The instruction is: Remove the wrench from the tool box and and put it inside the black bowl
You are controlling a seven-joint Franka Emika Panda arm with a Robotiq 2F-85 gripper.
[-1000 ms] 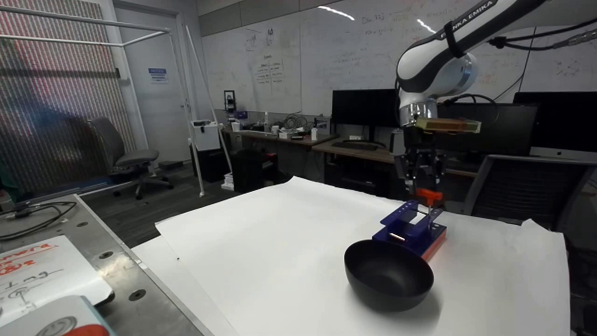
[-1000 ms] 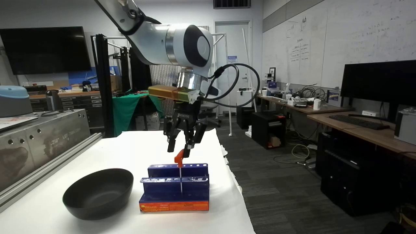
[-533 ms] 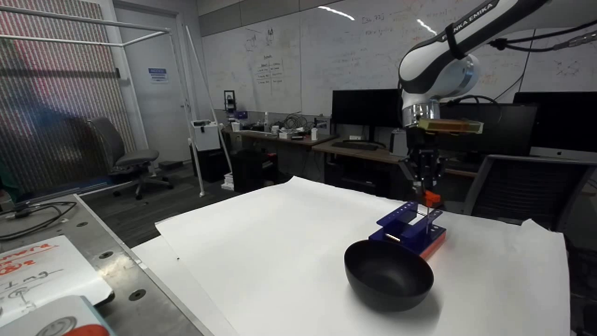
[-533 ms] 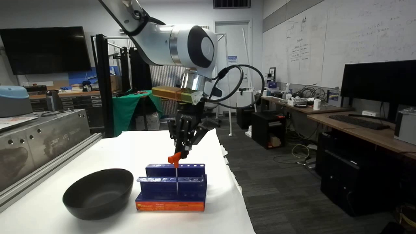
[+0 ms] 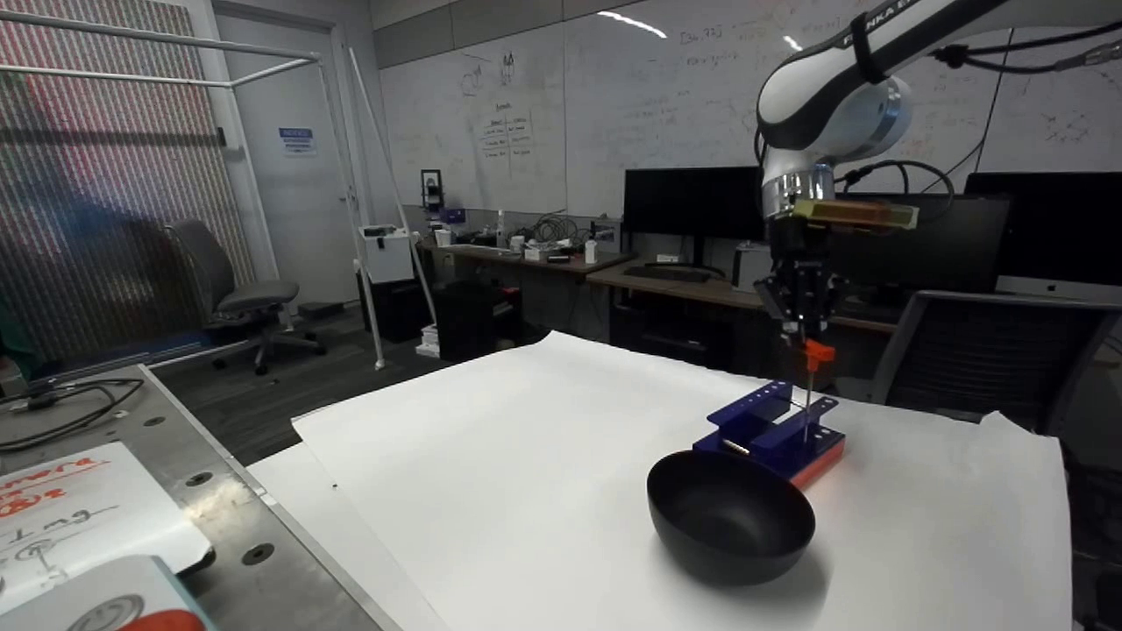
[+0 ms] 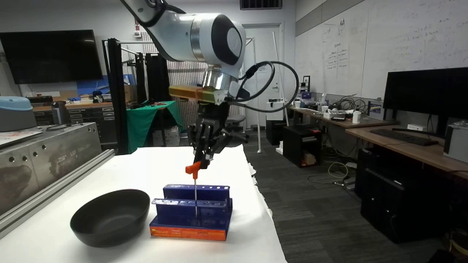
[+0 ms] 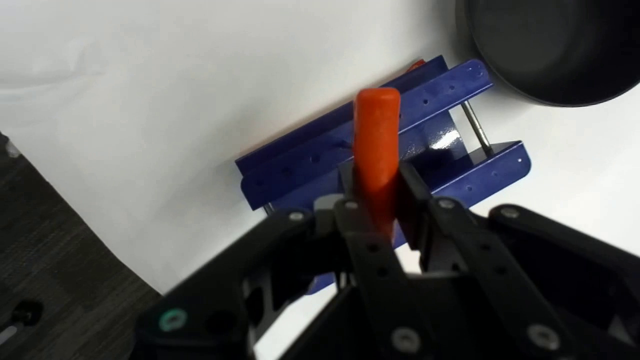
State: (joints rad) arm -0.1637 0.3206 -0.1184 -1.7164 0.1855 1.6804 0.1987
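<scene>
- Since the earlier frame, the gripper [image 7: 378, 175] has moved a little higher, and the wrench [image 6: 195, 175] has come up together with it.
- The tool box [image 6: 175, 219] has also shifted and turned slightly; the black bowl [image 5: 732, 565] has stayed at the same place.
- The gripper is closed on the wrench: in the wrist view its two fingers [image 7: 414, 195] hold the orange handle [image 7: 377, 130] from both sides, and one end of this handle sticks out beyond them.
- The wrench is nearly upright. Its thin metal shaft [image 6: 195, 190] goes down to the nearer rail [image 6: 175, 202] of the tool box, as an exterior view shows, and continues below it, so the lower part is still within the tool box. I cannot tell if the tip touches the bottom.
- The tool box, blue with an orange strip [image 6: 175, 232] on its side, is on the white sheet [image 5: 508, 491], under the gripper.
- The black bowl stands on the same white sheet, just beside the tool box; in the wrist view it appears in the upper right corner.
- In both exterior views the arm [image 6: 179, 36] comes from above, and a yellowish block [image 6: 192, 94] is attached above the gripper.
</scene>
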